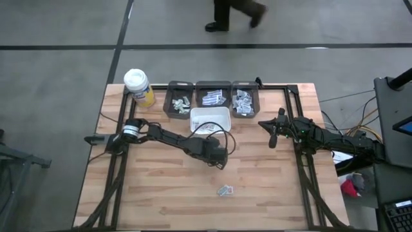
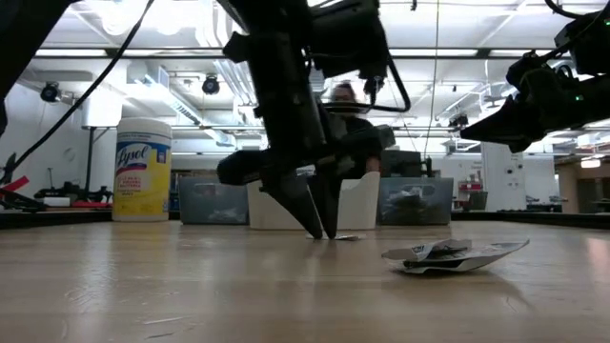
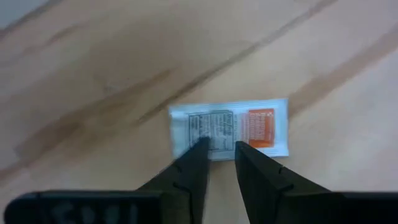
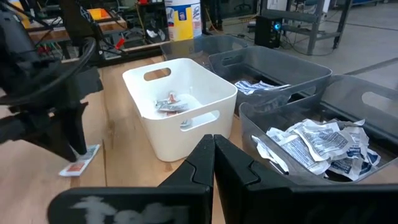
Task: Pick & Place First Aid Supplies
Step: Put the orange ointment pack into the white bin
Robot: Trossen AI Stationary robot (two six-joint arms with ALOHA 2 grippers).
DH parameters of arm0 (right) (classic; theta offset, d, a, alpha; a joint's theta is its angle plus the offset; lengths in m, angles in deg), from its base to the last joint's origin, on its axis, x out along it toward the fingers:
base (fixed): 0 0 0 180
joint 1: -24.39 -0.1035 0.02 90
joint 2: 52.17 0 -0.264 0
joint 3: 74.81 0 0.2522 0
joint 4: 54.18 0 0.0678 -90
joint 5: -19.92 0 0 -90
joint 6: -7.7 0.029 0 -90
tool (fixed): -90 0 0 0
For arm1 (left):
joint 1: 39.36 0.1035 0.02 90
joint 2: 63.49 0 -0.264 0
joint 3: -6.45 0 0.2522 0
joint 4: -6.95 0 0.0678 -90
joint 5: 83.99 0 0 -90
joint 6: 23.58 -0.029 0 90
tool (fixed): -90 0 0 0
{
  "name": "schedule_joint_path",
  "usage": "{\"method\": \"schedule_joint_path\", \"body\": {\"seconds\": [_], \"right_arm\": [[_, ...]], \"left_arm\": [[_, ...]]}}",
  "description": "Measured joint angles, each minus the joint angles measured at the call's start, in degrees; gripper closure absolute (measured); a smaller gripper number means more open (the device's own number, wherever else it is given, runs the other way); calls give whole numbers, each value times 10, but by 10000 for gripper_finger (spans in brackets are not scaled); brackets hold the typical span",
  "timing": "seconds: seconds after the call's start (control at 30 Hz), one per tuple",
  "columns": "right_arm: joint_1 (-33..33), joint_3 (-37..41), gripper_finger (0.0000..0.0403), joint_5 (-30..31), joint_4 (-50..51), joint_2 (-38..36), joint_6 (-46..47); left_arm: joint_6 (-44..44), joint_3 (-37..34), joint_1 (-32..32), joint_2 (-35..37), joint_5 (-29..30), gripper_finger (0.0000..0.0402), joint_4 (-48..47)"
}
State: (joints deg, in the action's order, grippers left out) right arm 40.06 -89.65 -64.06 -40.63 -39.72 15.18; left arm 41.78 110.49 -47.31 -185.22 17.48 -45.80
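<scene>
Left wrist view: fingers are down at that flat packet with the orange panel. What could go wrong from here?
The packet lies flat on the table, and the left gripper stands open at its near edge, so closing may slide it or pinch only a corner. A corner grip could let it drop before reaching the white bin. The right gripper waits shut near the grey bins, clear of the path.

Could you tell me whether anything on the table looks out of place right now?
Two packets lie loose on the bare table rather than in bins: one crumpled near the front, alone, and a flat one with an orange panel under the left tool. Nothing looks spilled or damaged.
</scene>
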Motion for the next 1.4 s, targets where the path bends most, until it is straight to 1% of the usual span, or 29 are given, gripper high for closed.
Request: {"method": "schedule_joint_path", "body": {"seconds": [0.1,0.27,0.37,0.47,0.57,0.7,0.83,1.0,1.1,1.27,1.33,1.4], "right_arm": [[0,0,394,0,0,0,0],[0,0,394,0,0,0,0],[0,0,394,0,0,0,10],[0,0,394,0,0,0,19],[0,0,394,0,0,0,20],[0,0,394,0,0,0,21],[0,0,394,0,0,0,29],[0,0,394,0,0,0,43],[0,0,394,-1,-4,0,109],[0,0,394,-1,-16,0,303],[0,0,394,-1,-19,0,367],[0,0,394,-1,-18,0,405]], "left_arm": [[9,-32,1,4,7,303,41],[18,-98,8,6,9,303,150],[23,-121,11,5,3,303,181],[23,-132,14,4,-10,308,188],[22,-137,14,3,-17,322,180],[18,-137,14,-12,-20,357,176],[19,-137,11,-29,-42,393,186],[27,-137,-1,-31,-47,398,185],[27,-137,-7,-26,-58,399,156],[27,-137,-18,-7,-63,400,126],[27,-136,-22,5,-55,401,95],[37,-134,-26,23,-38,401,43]]}}
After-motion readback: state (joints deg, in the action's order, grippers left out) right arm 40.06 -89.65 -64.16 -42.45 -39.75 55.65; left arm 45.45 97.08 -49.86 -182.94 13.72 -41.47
